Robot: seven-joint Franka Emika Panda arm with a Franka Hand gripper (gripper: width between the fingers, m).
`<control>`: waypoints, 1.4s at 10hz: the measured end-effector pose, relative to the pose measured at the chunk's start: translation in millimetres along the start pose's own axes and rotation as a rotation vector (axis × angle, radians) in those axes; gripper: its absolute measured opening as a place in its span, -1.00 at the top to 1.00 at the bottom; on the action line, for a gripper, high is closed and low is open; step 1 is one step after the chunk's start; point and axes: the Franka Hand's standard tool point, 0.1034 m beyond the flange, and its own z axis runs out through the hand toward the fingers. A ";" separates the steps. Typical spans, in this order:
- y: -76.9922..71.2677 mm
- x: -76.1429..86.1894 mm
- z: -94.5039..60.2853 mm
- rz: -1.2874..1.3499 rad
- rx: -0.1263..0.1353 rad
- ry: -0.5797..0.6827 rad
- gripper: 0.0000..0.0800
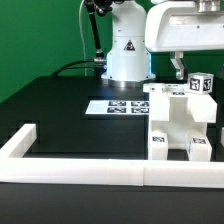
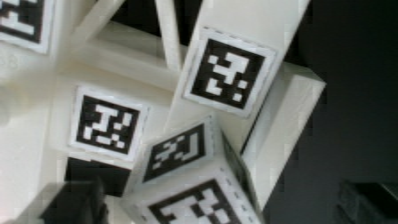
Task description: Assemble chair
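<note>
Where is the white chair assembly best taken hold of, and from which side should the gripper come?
Probably at the tagged block standing up on top of the chair assembly, coming down from above. It sticks up free and looks narrow, while the body below seems too wide for the open gripper.

Black table (image 1: 55, 115), green backdrop (image 1: 40, 30) behind the table, low white border rail (image 1: 90, 176) along the table's near edge

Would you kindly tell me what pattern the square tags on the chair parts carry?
The tags carry blocky black-and-white codes, clearest in the wrist view.
</note>
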 end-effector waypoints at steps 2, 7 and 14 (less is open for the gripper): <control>2.0 -0.3 -0.1 -0.146 -0.010 -0.003 -0.62; 3.3 -0.4 -0.1 -0.162 -0.011 -0.003 0.29; 5.1 -0.8 0.2 0.455 0.014 0.003 0.28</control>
